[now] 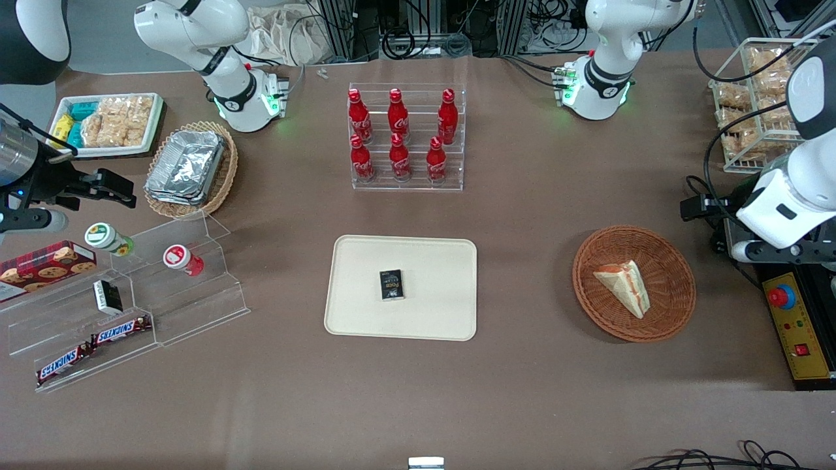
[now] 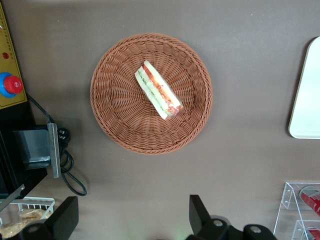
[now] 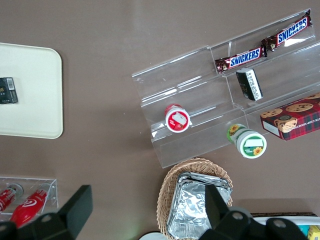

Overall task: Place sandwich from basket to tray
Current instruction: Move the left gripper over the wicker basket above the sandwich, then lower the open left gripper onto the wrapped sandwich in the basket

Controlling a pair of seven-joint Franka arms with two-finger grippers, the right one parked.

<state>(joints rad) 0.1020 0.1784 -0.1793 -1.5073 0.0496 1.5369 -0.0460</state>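
The sandwich (image 1: pixel 624 287) (image 2: pixel 159 90), a pale wedge with red and green filling along its edge, lies in the round reddish-brown basket (image 1: pixel 673 261) (image 2: pixel 115 110). The cream tray (image 1: pixel 431 261) (image 2: pixel 307 100) sits mid-table, toward the parked arm from the basket, and a small black box (image 1: pixel 392 284) lies on it. My left gripper (image 2: pixel 132 220) is open, with its fingers wide apart and nothing between them. It hovers high over bare tabletop just outside the basket's rim, apart from the sandwich.
A yellow emergency-stop box (image 1: pixel 797 326) (image 2: pixel 7 85) and cables (image 2: pixel 70 170) lie beside the basket at the working arm's end. A clear rack of red bottles (image 1: pixel 406 140) stands farther from the front camera than the tray. A wire basket of snacks (image 1: pixel 757 98) stands nearby.
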